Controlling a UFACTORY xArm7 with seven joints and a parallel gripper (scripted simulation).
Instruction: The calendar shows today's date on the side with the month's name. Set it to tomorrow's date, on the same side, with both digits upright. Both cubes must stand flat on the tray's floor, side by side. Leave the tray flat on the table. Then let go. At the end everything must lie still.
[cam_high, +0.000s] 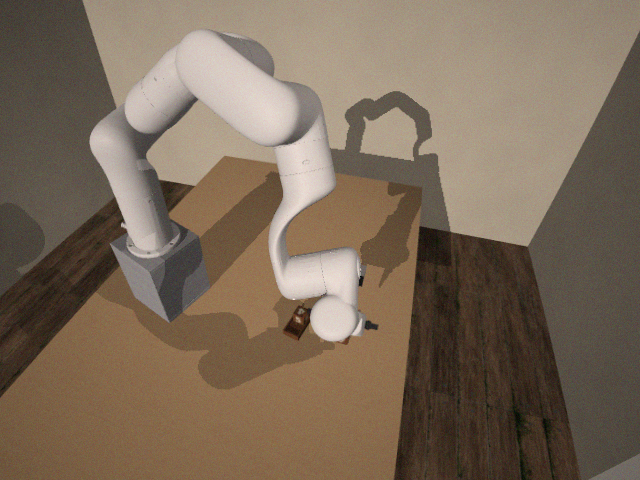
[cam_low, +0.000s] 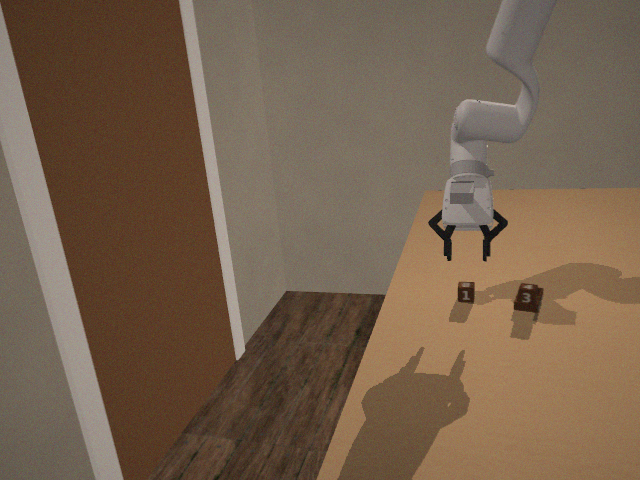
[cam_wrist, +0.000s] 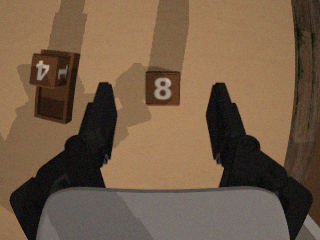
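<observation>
A loose brown cube (cam_wrist: 162, 88) (cam_low: 465, 292) stands on the table outside the tray, with 8 on its top face and 1 on the side facing the exterior camera. The brown tray (cam_wrist: 50, 107) (cam_low: 528, 308) (cam_high: 292, 331) lies flat beside it. It holds one cube (cam_wrist: 42, 70) (cam_low: 525, 296) (cam_high: 298, 317) at one end, with 4 on top and 3 facing the exterior camera. The tray's other place is empty. My gripper (cam_wrist: 162, 98) (cam_low: 465, 257) is open and empty. It hangs well above the loose cube, one finger on each side of it.
The table's edge (cam_wrist: 292, 100) (cam_low: 400, 258) runs close beside the loose cube, with dark wooden floor (cam_low: 289, 372) beyond it. The arm's grey base block (cam_high: 162, 273) stands at the table's far side. In the top view the wrist hides the loose cube.
</observation>
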